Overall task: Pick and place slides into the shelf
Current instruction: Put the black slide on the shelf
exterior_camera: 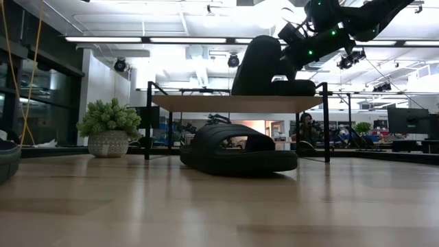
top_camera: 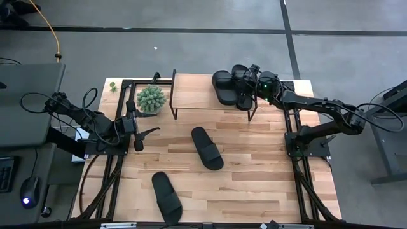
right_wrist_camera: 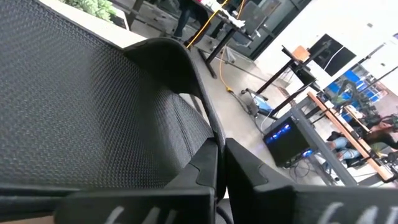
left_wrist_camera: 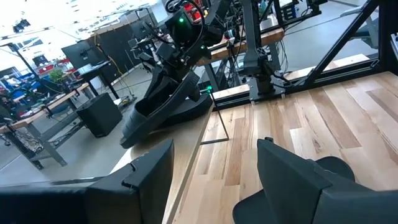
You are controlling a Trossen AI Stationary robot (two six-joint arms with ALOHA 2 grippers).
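Pale wood planks run the length of the bench (top_camera: 254,165), with wide bare stretches along its right side and near edge. Nearest that front edge lies one slide (top_camera: 166,197), flat and alone, well apart from both arms. Farther in, a second slide (top_camera: 207,147) rests flat near the middle of the bench, with open board all around it; the low view shows it sole-down just in front of the shelf (top_camera: 203,92). At the left edge the left claw (top_camera: 147,132) hangs beside the potted plant (top_camera: 151,98), its fingers spread and holding nothing, well apart from every slide. Right of the plant stands the shelf, its left half bare. On its right end sit two more slides: one slide lying flat (top_camera: 224,87), and just beside it a tilted slide (top_camera: 245,89) gripped by the right claw (top_camera: 254,86), whose fingers are clenched on it. From above these two merge into one dark mass, whereas the low view shows the held slide propped up on its edge, leaning over the flat one. The right wrist view shows ribbed black rubber pressed against its fingers.
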